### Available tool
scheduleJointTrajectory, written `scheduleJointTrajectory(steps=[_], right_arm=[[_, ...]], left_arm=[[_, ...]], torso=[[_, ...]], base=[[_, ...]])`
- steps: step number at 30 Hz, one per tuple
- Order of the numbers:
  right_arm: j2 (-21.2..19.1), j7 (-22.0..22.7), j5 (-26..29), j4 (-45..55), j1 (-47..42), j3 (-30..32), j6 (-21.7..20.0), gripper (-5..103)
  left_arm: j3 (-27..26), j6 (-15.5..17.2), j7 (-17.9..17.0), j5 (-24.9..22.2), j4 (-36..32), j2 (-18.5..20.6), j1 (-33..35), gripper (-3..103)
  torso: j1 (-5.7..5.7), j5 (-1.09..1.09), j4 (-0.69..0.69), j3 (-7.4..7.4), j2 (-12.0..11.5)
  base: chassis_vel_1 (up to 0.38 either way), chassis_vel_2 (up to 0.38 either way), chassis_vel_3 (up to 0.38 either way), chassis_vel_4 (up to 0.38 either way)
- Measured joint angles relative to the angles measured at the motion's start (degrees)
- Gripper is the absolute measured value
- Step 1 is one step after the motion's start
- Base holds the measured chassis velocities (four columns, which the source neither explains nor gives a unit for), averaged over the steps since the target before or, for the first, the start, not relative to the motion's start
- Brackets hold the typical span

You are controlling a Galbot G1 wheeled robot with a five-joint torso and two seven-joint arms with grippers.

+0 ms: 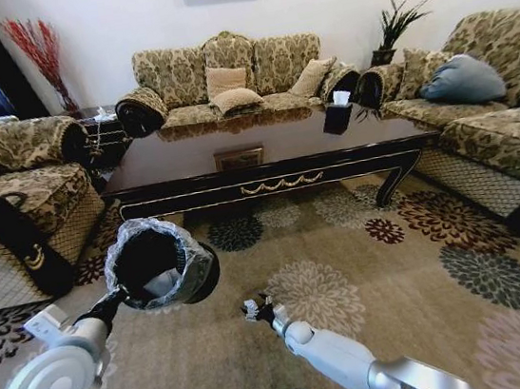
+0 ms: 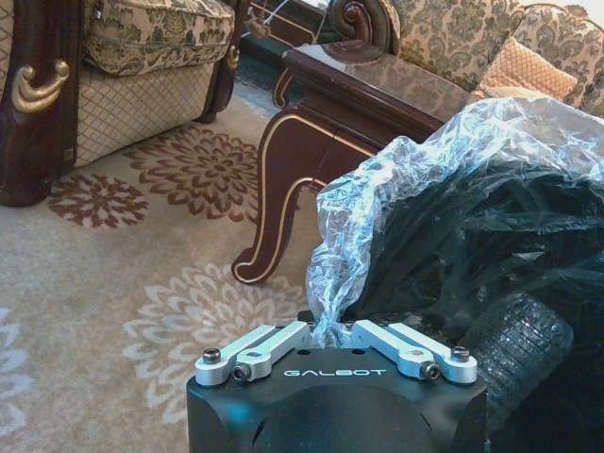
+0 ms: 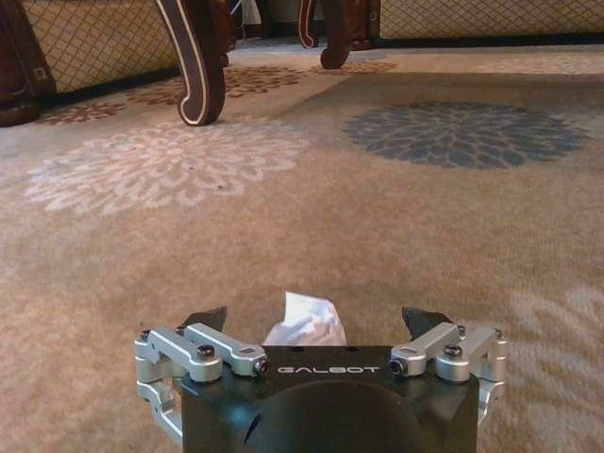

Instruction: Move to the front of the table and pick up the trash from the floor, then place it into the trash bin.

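From the head view we see the left tool (image 1: 113,300) lifted over the carpet (image 1: 416,289), clenched on the rim of the trash bin (image 1: 159,262), which hangs tilted with its mouth towards us. Its plastic bag (image 1: 132,238) is folded over the rim. Our right tool (image 1: 259,310) is low over the carpet in front of us, with a small white piece of trash (image 1: 251,309) at its tip. The long dark surface (image 1: 264,151) stands beyond, between the sofas, carrying a black tissue box (image 1: 338,115).

From the left wrist view the left tool (image 2: 332,332) pinches the crinkled plastic bag (image 2: 444,179) at the edge of the trash bin (image 2: 491,283). A curved leg of the surface (image 2: 283,189) stands on the carpet (image 2: 113,274) just beyond.

From the right wrist view the right tool (image 3: 318,323) is released, fingers (image 3: 209,318) spread wide. The crumpled white trash (image 3: 306,322) lies on the carpet (image 3: 377,208) between them; we cannot tell whether either finger touches it.
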Motion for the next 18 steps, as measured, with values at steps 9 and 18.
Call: scheduleJointTrajectory(steps=[9,18], right_arm=[[3.6,-3.3,-2.1,-6.2,0.8,3.1,3.3,100],[4.0,-3.6,-4.2,-7.3,0.4,3.6,3.2,94]], left_arm=[[-0.2,-0.1,0.2,0.2,-0.2,0.2,0.4,2],[-0.2,-0.3,0.4,0.2,-0.1,0.3,0.4,2]], torso=[[0.00,0.01,0.01,0.00,0.0],[0.00,0.00,0.00,0.00,0.0]], base=[[0.000,0.000,0.000,0.000],[0.000,0.000,0.000,0.000]])
